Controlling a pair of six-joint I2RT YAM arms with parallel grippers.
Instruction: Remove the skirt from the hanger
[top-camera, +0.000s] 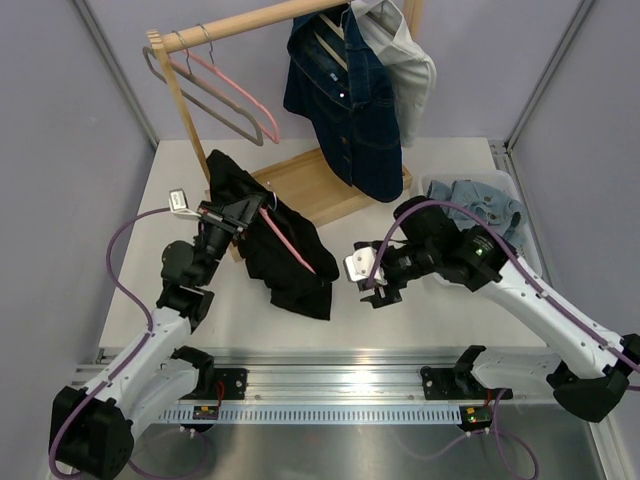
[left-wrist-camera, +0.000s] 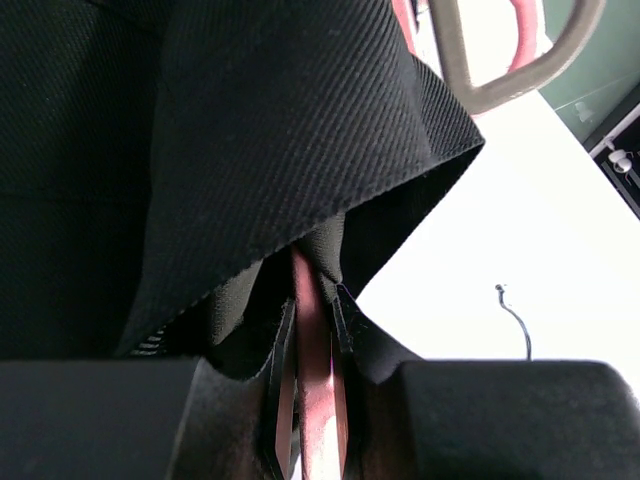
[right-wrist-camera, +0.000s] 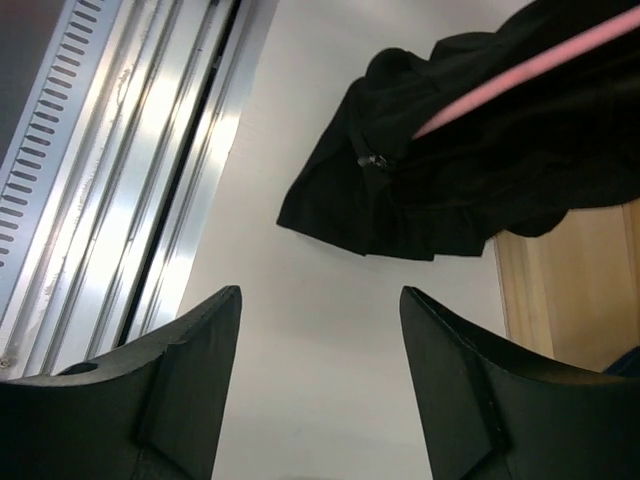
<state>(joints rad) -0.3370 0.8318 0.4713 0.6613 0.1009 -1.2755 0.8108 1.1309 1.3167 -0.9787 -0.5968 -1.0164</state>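
Your left gripper (top-camera: 244, 211) is clamped on the pink hanger (top-camera: 292, 245). The black skirt (top-camera: 290, 272) hangs on it, trailing onto the table (top-camera: 400, 315) (in front of the wooden rack base (top-camera: 310, 185)). Your right gripper (top-camera: 360, 270) hovers just beside the skirt, fingers apart.

White-shelled left arm (top-camera: 140, 365) and right arm (top-camera: 545, 305), black joints, looping purple cables (top-camera: 112, 262), matte black wedge-shaped fingers (right-wrist-camera: 170, 390)
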